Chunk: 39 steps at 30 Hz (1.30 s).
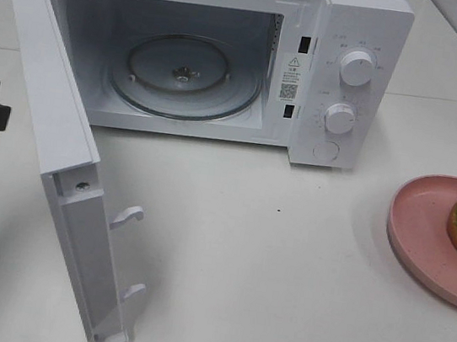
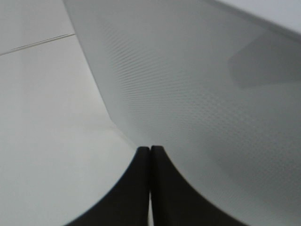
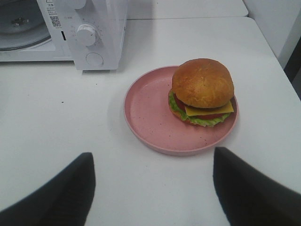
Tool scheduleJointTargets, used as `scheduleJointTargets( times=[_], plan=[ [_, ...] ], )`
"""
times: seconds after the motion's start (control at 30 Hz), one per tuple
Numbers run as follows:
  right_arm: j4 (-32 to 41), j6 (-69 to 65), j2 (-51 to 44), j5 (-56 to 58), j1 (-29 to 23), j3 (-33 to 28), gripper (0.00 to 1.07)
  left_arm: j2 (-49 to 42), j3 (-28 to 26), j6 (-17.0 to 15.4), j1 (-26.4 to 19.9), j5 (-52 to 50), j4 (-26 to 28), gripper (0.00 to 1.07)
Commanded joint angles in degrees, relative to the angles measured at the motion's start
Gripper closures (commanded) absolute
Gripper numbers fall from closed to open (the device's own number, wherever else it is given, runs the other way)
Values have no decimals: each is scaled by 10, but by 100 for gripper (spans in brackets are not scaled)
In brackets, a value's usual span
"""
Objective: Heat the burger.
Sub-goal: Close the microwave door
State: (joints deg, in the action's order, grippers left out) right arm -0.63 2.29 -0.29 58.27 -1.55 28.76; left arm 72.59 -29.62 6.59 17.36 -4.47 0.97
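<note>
Microwave door open. Burger on pink plate, right of microwave. Left gripper closed, empty, beside door; right gripper spread wide, empty, near plate.

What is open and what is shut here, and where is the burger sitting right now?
microwave door: swung wide open.
microwave: inside empty, only the glass turntable lying flat.
burger: whole, sitting on the pink plate, not yet in the microwave.
pink plate: on the table to the right of the microwave.
left gripper: shut, holding nothing, next to the door.
right gripper: open, empty, apart from the plate.
</note>
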Motion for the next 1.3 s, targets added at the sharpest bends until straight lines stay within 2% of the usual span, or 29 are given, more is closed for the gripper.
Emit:
scheduleJointTargets(
  times=[0.03,0.27,0.37,0.43,0.47,0.6,0.7,0.77,0.8,0.93,1.0,1.03,1.07,1.1,1.2,1.27,1.3],
  plan=[
    [1,3,-13,-10,2,-2,40,12,-5,0,10,-29,4,106],
    [1,3,-13,-10,2,-2,41,125,-45,-3,71,-92,4,106],
    [1,3,-13,-10,2,-2,41,136,-52,-3,77,-93,4,106],
    [1,3,-13,-10,2,-2,41,176,-88,-3,101,-93,3,106],
    [1,3,-13,-10,2,-2,41,176,-88,-3,101,-93,3,106],
    [1,3,-13,-10,2,-2,41,222,-142,-3,125,-93,3,106],
    [1,3,-13,-10,2,-2,41,229,-152,-3,129,-93,3,106],
    [1,3,-13,-10,2,-2,41,262,-200,-5,146,-92,3,106],
    [1,3,-13,-10,2,-2,41,262,-200,-5,146,-92,3,106],
    [1,3,-13,-10,2,-2,41,307,-267,-4,163,-92,3,106],
    [1,3,-13,-10,2,-2,41,315,-280,-4,166,-92,3,106],
    [1,3,-13,-10,2,-2,41,339,-313,-4,171,-90,3,106],
    [1,3,-13,-10,2,-2,41,339,-313,-4,171,-90,3,106],
    [1,3,-13,-10,2,-2,41,359,-349,-4,176,-83,3,106],
    [1,3,-13,-10,2,-2,41,370,-363,-4,176,-78,3,106],
    [1,3,-13,-10,2,-2,41,407,-429,-5,179,-53,3,106],
    [1,3,-13,-10,2,-2,41,407,-429,-5,179,-53,3,106]
  ],
)
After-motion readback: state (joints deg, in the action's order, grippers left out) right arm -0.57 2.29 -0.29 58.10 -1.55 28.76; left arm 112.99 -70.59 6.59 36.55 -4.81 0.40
